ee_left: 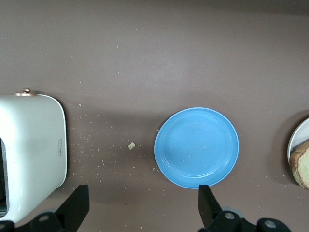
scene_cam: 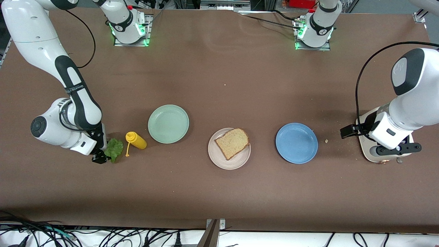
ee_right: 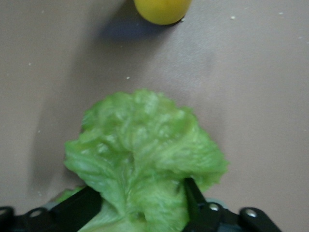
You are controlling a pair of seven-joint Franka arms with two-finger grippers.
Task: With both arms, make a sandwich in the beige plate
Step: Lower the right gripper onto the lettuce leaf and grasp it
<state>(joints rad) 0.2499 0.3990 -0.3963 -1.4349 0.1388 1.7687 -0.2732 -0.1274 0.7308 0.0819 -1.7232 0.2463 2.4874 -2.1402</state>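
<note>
From the front camera, my right gripper [scene_cam: 101, 158] is down at the worktop [scene_cam: 219, 192] toward the right arm's end, its fingers around the edge of a ruffled lettuce leaf [scene_cam: 114, 149] that lies just beside a yellow mustard bottle [scene_cam: 136, 140]. Next along, a mint-green plate [scene_cam: 168, 123] sits bare, and near the middle the beige plate [scene_cam: 229, 148] carries one bread slice [scene_cam: 232, 142] with a brown crust. A blue plate [scene_cam: 297, 142] lies toward the left arm's end, with a crumb [scene_cam: 326, 140] just past it. My left arm waits there, over a white toaster [scene_cam: 370, 156]. In the left wrist view, my left gripper [ee_left: 142, 208] hangs with its fingers [ee_left: 77, 205] spread wide and nothing between them; below are the blue plate [ee_left: 196, 147], the toaster [ee_left: 31, 150], scattered crumbs and the rim of the beige plate [ee_left: 297, 140] with a bit of the bread slice [ee_left: 301, 164]. In the right wrist view, my right gripper [ee_right: 140, 205] has a finger on either side of the lettuce leaf [ee_right: 145, 154], closing in on its lower edge, though I cannot tell whether they pinch it yet; the rounded end of the mustard bottle [ee_right: 161, 9] shows near the leaf.
</note>
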